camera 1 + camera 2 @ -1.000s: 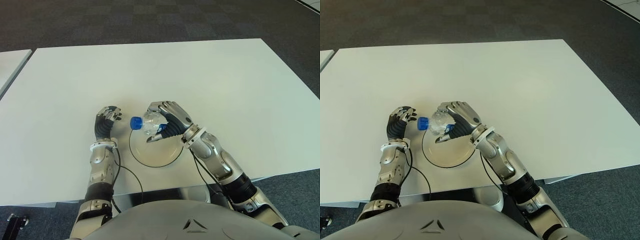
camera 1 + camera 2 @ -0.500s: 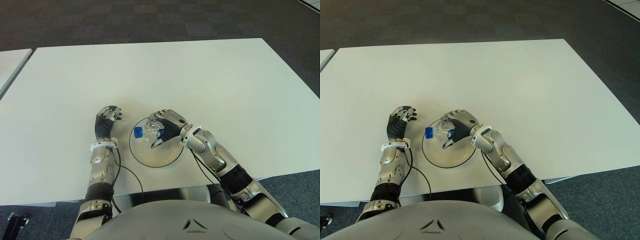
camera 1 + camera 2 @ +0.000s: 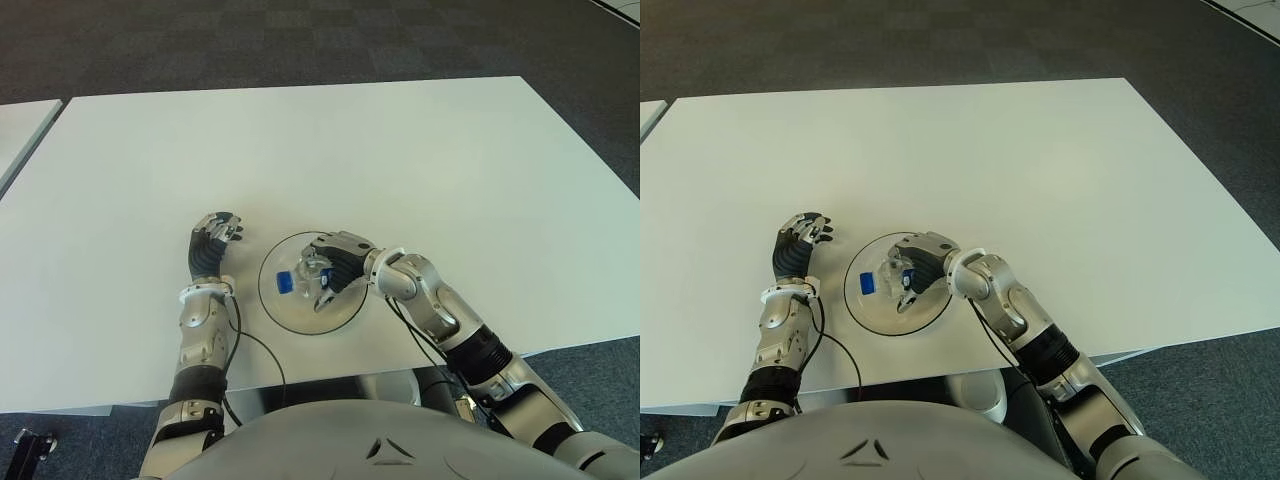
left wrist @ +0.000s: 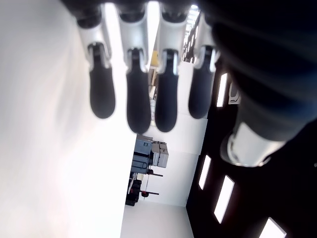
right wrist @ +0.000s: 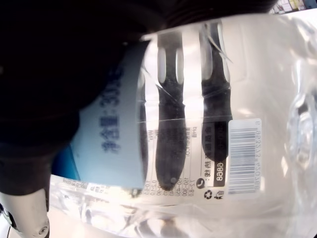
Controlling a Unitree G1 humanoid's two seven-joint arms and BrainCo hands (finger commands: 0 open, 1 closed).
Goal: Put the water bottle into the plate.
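Right hand (image 3: 335, 268) wrapped around a clear bottle (image 3: 308, 274), low over the round plate (image 3: 300, 318) near the white table's (image 3: 420, 160) near edge. Bottle lying on its side within the plate's rim, blue cap (image 3: 284, 282) pointing left; cannot tell whether resting on the plate or just above it. Seen close from the right wrist: dark fingers (image 5: 166, 148) showing through the clear wall behind a pale label (image 5: 111, 148) and barcode. Left hand (image 3: 212, 243) just left of the plate, fingers (image 4: 136, 96) loosely extended, grasping nothing. Dark carpet (image 3: 200, 45) beyond the far edge.
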